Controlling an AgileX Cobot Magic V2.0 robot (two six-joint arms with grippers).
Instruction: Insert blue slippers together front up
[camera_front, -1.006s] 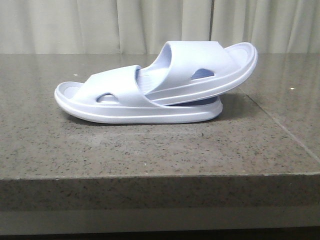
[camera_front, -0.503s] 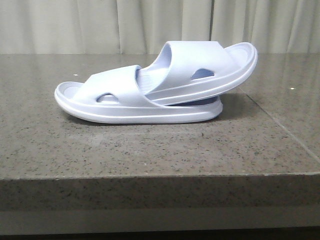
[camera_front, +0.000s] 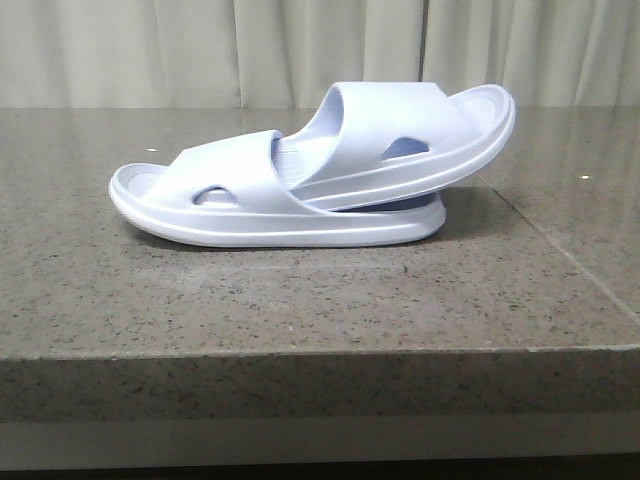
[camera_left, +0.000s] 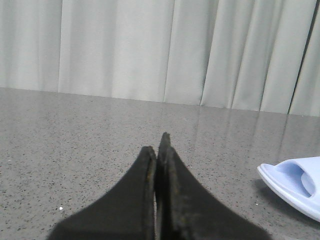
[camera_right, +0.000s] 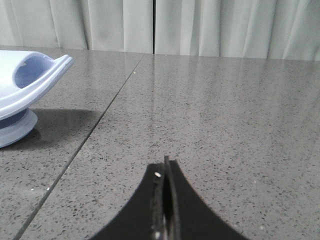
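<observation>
Two pale lavender-blue slippers sit nested on the grey stone table. The lower slipper (camera_front: 230, 205) lies flat with its toe to the left. The upper slipper (camera_front: 420, 135) is pushed under the lower one's strap and tilts up to the right. Neither gripper shows in the front view. In the left wrist view my left gripper (camera_left: 157, 145) is shut and empty, with the lower slipper's toe (camera_left: 295, 185) off to one side. In the right wrist view my right gripper (camera_right: 166, 162) is shut and empty, with the upper slipper's raised end (camera_right: 30, 80) off to the other side.
The stone table (camera_front: 300, 300) has a front edge near the camera and a seam (camera_front: 560, 250) running back on the right. Pale curtains (camera_front: 200, 50) hang behind the table.
</observation>
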